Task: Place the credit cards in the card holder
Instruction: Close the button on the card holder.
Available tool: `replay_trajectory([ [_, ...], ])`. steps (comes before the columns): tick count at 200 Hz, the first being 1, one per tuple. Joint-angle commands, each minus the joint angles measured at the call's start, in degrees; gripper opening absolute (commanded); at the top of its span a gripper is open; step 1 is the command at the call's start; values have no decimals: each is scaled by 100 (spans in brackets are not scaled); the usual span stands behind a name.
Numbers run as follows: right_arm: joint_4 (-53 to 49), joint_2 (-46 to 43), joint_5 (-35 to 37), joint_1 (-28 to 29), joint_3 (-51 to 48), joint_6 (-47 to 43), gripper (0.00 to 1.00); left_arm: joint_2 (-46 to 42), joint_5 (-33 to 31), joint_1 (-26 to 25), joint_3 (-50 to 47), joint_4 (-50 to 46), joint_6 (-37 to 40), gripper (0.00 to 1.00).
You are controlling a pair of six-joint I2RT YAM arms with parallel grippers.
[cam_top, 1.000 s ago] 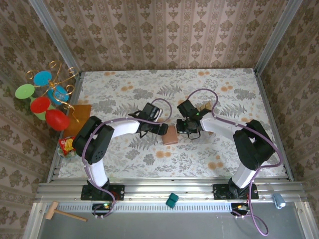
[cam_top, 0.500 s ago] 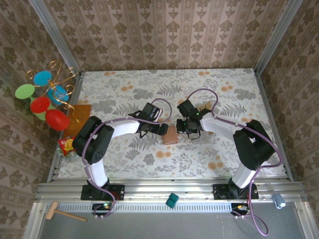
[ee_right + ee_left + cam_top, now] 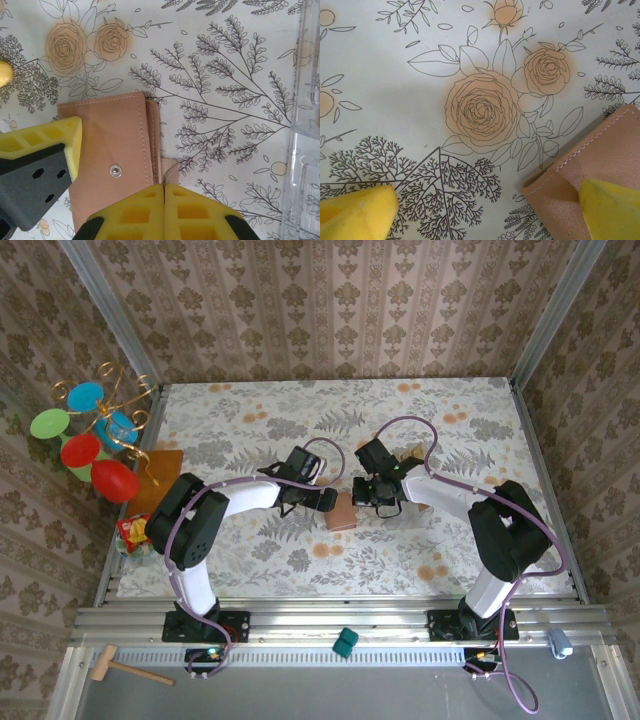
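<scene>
The card holder [image 3: 341,512] is a small reddish-brown wallet lying flat on the flowered cloth between my two grippers. The right wrist view shows its snap stud and a small closure tab [image 3: 171,171]. My right gripper [image 3: 164,192] is shut, and that tab runs into the seam between its yellow fingers. My left gripper [image 3: 482,215] is open: one fingertip [image 3: 609,206] lies over the holder's corner [image 3: 592,155] and the other stands on bare cloth. A small tan shape [image 3: 411,454] by the right wrist may be the credit cards; it is too small to tell.
A gold wire stand with coloured discs [image 3: 92,435] and an orange-brown board [image 3: 160,478] stand at the left edge, with a snack packet [image 3: 131,532] below them. A clear plastic tray [image 3: 306,125] lies right of the holder. A teal block [image 3: 345,642] and a wooden mallet [image 3: 122,668] lie off the table.
The right gripper's fingers have closed the last small gap onto the holder's tab. Both arms and the holder stay where they were.
</scene>
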Motion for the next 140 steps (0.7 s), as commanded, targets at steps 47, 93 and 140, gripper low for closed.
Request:
replay_trajectory([
  [47, 741, 378, -767, 143, 143, 329, 0, 318, 86, 25, -237, -416, -104, 95],
  [93, 831, 674, -772, 236, 232, 376, 0, 319, 85, 26, -250, -405, -113, 95],
  [140, 848, 746, -729, 245, 231, 378, 0, 318, 92, 25, -243, -407, -105, 95],
])
